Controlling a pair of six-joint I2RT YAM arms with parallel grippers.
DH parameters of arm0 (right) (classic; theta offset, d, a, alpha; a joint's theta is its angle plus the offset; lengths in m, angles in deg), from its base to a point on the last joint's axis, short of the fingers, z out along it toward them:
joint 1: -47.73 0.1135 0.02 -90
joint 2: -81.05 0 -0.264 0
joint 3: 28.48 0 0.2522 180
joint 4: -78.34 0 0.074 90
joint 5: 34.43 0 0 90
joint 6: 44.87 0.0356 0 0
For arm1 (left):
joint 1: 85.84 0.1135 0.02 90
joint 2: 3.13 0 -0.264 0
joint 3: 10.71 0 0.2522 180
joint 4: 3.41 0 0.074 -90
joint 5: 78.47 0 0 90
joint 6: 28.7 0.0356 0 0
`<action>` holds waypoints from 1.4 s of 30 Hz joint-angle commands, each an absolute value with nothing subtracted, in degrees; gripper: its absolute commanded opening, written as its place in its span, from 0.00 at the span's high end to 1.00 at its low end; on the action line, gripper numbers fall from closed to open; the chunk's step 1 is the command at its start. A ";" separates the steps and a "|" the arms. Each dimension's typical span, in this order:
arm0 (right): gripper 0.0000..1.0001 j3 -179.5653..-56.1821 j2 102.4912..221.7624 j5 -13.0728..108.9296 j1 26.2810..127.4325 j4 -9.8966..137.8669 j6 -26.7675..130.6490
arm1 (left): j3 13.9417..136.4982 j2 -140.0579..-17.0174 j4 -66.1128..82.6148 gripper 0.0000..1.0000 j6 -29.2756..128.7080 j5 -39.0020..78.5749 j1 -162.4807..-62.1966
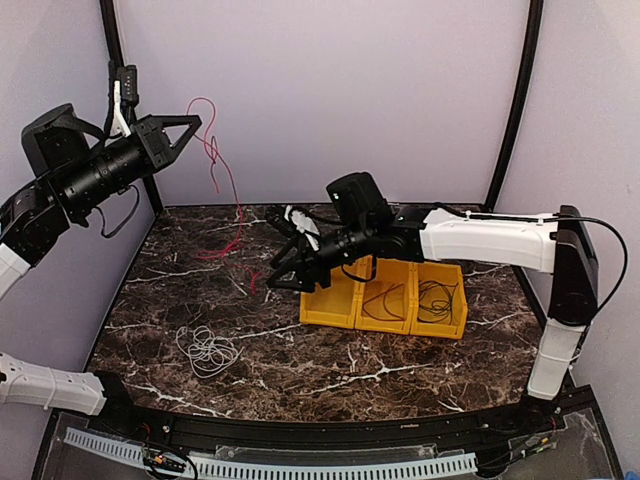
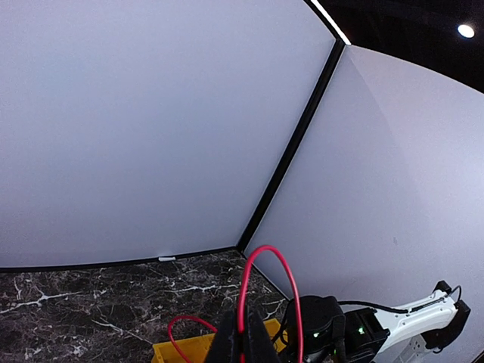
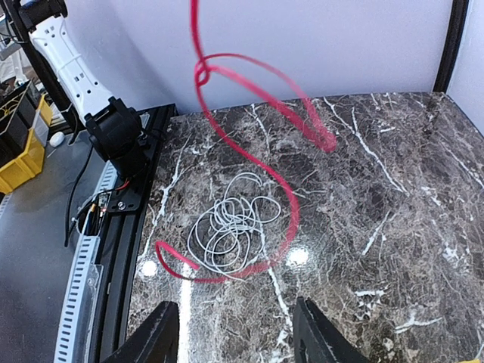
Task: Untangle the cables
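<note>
While the left gripper hangs high at the left rear of the cell, its jaws are clenched on the thin red cable. In the left wrist view the wire rises in a narrow arch straight out from between the pinched fingers. From that grip the red cable drops in loose kinks, and its lower end hangs above the dark, white-veined marble tabletop.

The right gripper sits low over the middle of the table with its jaws spread apart and grasping nothing. Its wrist camera shows the red cable dangling ahead of the fingertips, well apart from them and not between them. Beyond it, the thin white cable lies as a flat bundle of loops on the marble, near the front left.

Just beside the right arm stands a yellow plastic bin with three compartments. A thin black cable is coiled in its right one, and another dark wire lies in the middle one.

Pale lilac-grey walls enclose the table, with black posts at the corners.
</note>
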State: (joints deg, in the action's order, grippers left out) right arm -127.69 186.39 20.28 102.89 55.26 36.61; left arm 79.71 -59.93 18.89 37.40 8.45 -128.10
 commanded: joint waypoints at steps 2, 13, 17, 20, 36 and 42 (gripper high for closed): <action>0.49 -131.75 187.37 23.18 103.45 56.19 38.96 | 79.44 -60.17 16.44 1.00 36.59 9.99 -127.95; 0.46 -135.18 190.10 19.88 103.54 56.18 42.24 | 78.80 -59.65 16.20 1.00 35.71 10.37 -127.99; 0.45 -135.99 191.09 19.46 103.54 55.97 43.07 | 78.56 -59.56 15.79 1.00 35.40 10.45 -127.96; 0.46 -136.28 191.71 20.80 103.53 55.80 43.19 | 78.55 -59.62 15.52 1.00 35.18 10.67 -127.96; 0.90 -136.54 194.06 22.58 103.38 55.21 44.20 | 78.23 -59.34 15.09 1.00 34.67 10.63 -128.01; 0.86 -133.65 191.71 19.95 103.39 56.03 42.61 | 77.79 -59.34 14.84 1.00 35.20 10.25 -127.98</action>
State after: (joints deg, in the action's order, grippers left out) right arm -135.45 194.25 22.73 102.89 54.27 43.96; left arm 78.60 -60.39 17.47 34.90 10.44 -128.10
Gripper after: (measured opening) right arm 0.102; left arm 0.009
